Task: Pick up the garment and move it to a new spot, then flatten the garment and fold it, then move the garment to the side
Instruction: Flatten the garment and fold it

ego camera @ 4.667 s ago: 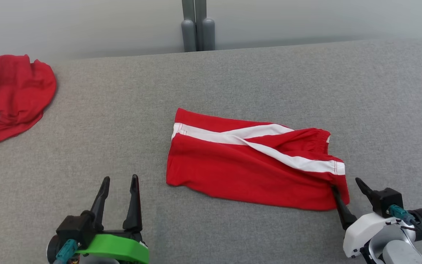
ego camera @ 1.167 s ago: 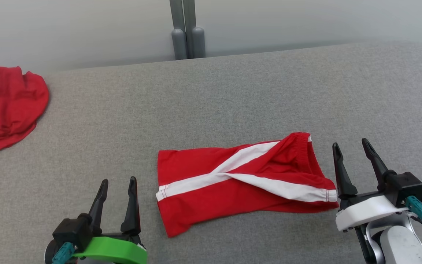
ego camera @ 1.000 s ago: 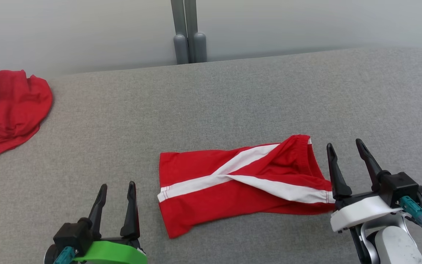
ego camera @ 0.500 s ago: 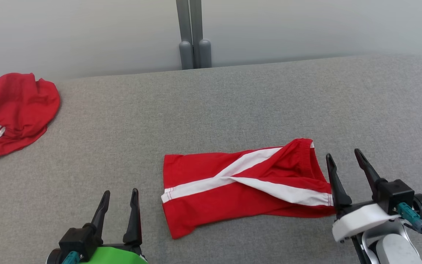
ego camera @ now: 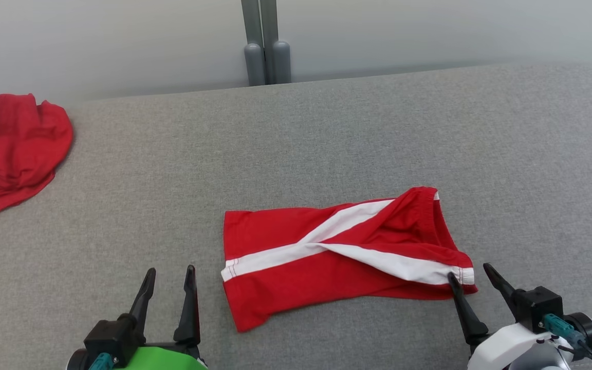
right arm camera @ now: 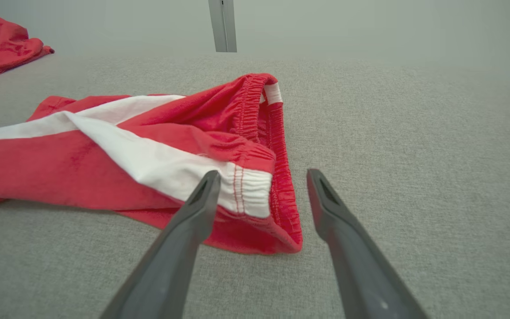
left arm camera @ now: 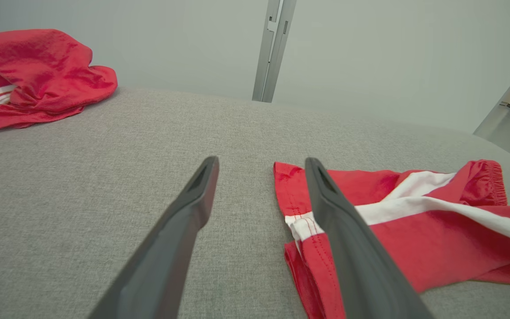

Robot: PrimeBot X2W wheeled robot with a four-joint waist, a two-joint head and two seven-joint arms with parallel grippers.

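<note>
On grey tabletop (ego camera: 327,133), head view: I see folded red garment (ego camera: 337,257) centre-right. Left fingers (ego camera: 189,303) spread, empty, just left of hem. Right fingers (ego camera: 463,308) spread at waistband corner.
Left wrist view: hem beside one finger.
Right wrist view: waistband corner between fingertips, contact unclear.

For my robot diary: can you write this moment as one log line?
left gripper open | right gripper open by red white-striped cloth shorts | nothing held
</note>
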